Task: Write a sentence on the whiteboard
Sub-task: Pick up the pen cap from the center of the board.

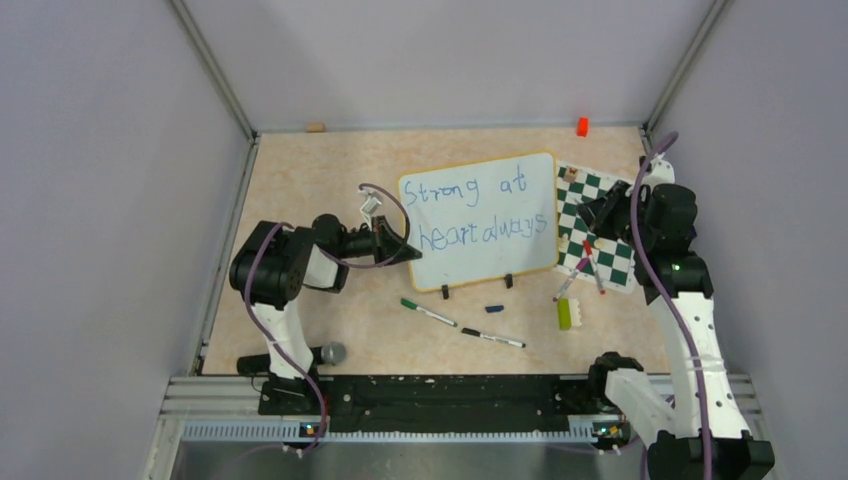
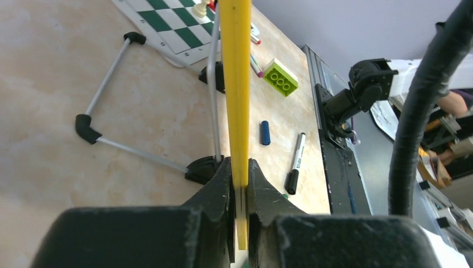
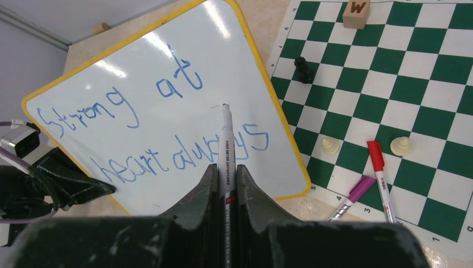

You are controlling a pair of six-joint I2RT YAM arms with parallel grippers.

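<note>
The left hand is clamping the yellow rim of the whiteboard at its left edge, with one finger pressing on each face. The whiteboard is standing tilted at the centre of the counter, its right edge just beside the chessboard. The sentence is showing in blue on two lines: "Strong at" above "heart always". The right hand is gripping a marker, jaws closed on the barrel. The uncapped tip is pointing at the board between the two lines; contact cannot be determined. A green marker and a blue cap are lying in front of the board.
</note>
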